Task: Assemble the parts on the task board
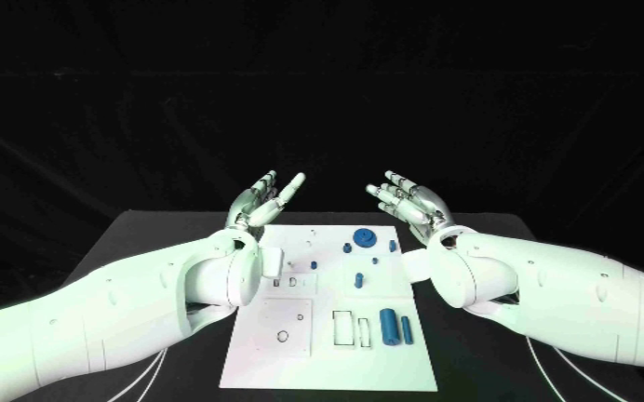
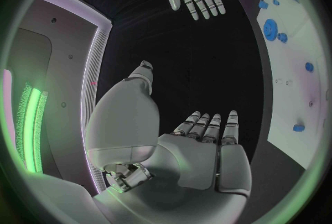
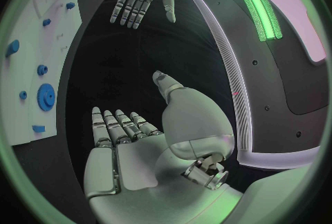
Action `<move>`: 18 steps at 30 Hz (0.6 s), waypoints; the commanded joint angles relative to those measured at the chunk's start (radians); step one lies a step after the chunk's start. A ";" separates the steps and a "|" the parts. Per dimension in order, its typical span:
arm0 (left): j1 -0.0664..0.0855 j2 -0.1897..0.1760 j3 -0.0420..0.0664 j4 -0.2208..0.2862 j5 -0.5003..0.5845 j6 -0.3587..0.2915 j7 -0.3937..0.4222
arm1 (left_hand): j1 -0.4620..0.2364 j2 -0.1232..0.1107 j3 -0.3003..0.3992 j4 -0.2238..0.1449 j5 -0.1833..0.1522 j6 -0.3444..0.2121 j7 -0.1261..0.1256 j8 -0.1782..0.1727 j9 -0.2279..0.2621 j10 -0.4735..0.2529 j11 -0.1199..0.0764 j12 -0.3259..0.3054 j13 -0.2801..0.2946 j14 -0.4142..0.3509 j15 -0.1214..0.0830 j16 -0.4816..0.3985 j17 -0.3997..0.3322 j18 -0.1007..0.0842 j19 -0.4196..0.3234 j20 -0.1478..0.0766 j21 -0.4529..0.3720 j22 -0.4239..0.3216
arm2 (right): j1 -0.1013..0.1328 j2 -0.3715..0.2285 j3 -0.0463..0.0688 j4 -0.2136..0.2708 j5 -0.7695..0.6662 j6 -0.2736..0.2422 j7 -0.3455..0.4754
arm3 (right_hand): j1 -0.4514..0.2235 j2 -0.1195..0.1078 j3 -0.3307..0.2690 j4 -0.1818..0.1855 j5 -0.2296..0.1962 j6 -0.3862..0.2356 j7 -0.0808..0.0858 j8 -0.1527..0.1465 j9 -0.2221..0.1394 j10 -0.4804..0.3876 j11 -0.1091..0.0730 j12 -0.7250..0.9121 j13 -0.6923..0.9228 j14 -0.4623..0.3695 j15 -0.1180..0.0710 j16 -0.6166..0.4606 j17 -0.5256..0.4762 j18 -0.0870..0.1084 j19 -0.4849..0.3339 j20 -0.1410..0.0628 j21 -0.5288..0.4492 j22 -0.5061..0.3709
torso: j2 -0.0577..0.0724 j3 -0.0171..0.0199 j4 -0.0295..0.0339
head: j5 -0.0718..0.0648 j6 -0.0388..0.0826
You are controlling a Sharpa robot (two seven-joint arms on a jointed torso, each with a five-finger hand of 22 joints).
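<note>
Fingers (image 1: 269, 190) spread, palms bare

Black backdrop behind black table (image 1: 161, 234)

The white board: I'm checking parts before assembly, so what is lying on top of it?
On the white board lie small blue pieces: a round gear, two cylinders side by side, and several little pegs. The left arm covers part of its left edge, so anything there stays hidden.
</note>
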 commanded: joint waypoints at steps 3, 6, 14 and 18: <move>0.002 0.003 0.001 0.001 -0.005 0.054 -0.023 | 0.077 -0.005 0.002 0.015 0.008 0.036 0.045 0.014 0.007 0.040 0.038 0.015 0.009 0.038 0.023 0.014 0.008 0.024 0.000 0.029 0.007 0.002 | 0.022 0.003 -0.018 -0.009 -0.097 0.212 -0.096 | 0.130 -0.013 0.041 -0.089 -0.003 0.246 0.169 0.061 0.032 0.298 -0.002 0.062 0.030 0.292 -0.013 0.061 0.029 0.027 0.144 0.003 0.070 0.036 | 0.000 0.0001 -0.0001 | 0.000 0.000; 0.002 0.003 0.001 0.001 -0.005 0.054 -0.023 | 0.122 0.014 0.020 0.012 0.002 0.115 0.081 0.035 0.020 0.129 0.079 0.040 0.023 0.140 0.053 0.044 0.026 0.038 0.039 0.050 0.022 0.012 | 0.027 0.004 -0.024 -0.012 -0.104 0.231 -0.105 | 0.147 -0.017 0.049 -0.106 -0.012 0.391 0.162 0.092 0.046 0.494 -0.018 0.101 0.042 0.463 -0.035 0.092 0.039 0.047 0.230 0.003 0.111 0.055 | 0.000 0.0001 -0.0001 | 0.000 0.000; 0.021 -0.078 0.001 0.047 -0.012 0.075 0.007 | 0.212 0.122 0.111 0.005 -0.004 0.528 0.134 0.156 0.079 0.666 0.142 0.187 0.081 0.637 0.081 0.181 0.082 -0.003 0.494 0.055 0.220 0.115 | 0.059 -0.036 -0.022 -0.034 -0.467 0.110 -0.060 | 0.156 -0.025 0.077 -0.122 -0.018 0.617 0.143 0.100 0.042 0.707 -0.046 0.099 0.039 0.707 -0.069 0.096 0.041 0.083 0.439 0.003 0.202 0.089 | 0.039 -0.0055 0.0125 | -0.022 -0.002; 0.031 -0.096 0.001 0.066 -0.017 0.071 0.010 | 0.245 0.140 0.120 -0.002 -0.006 0.675 0.122 0.187 0.088 0.773 0.118 0.193 0.072 0.761 0.053 0.197 0.083 0.009 0.578 0.049 0.267 0.129 | 0.070 -0.042 -0.021 -0.040 -0.528 0.114 -0.081 | 0.150 -0.035 0.098 -0.124 -0.023 0.719 0.132 0.092 0.042 0.763 -0.060 0.082 0.038 0.768 -0.085 0.085 0.041 0.099 0.492 0.002 0.228 0.093 | 0.053 -0.0070 0.0163 | -0.026 0.002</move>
